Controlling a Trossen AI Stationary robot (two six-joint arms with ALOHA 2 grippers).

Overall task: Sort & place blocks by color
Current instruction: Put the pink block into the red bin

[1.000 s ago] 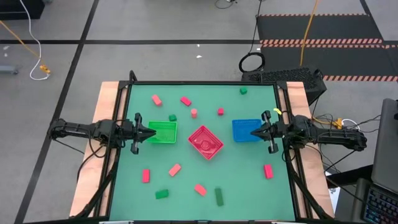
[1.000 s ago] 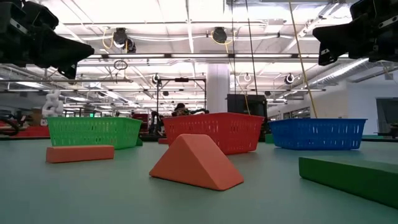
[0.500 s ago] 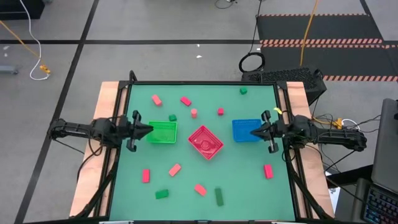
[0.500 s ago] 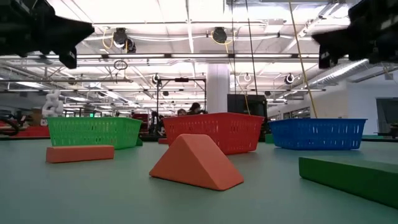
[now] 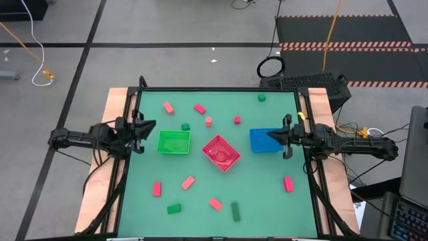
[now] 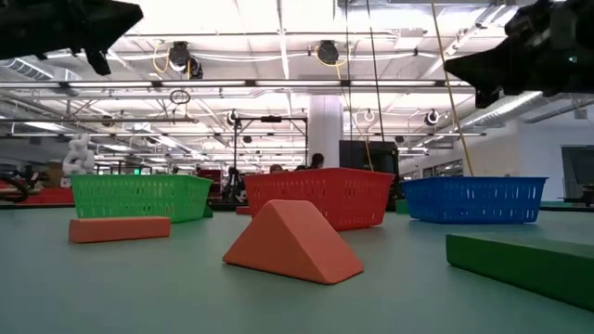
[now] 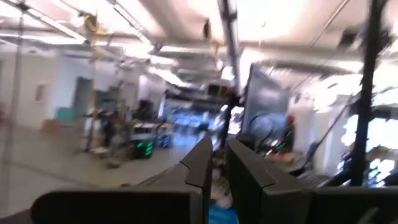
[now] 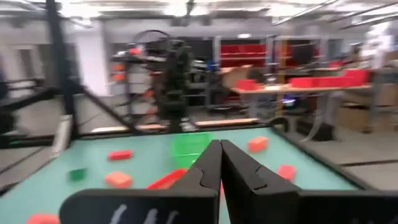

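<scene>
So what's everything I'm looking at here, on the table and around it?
Table: one, green top, wooden side edges.
Baskets: three mesh ones in a row across the middle; green basket on the left, red basket centre and turned at an angle, blue basket on the right.
Red and pink blocks: eight, four beyond the baskets, four on the near side.
Green blocks: four, two beyond the baskets, two near the front edge.
Cable coil: one, black, on the floor beyond the table.
Left gripper: dark, empty, fingers close together, at the table's left edge.
Right gripper: dark, empty, shut, above the blue basket.
</scene>
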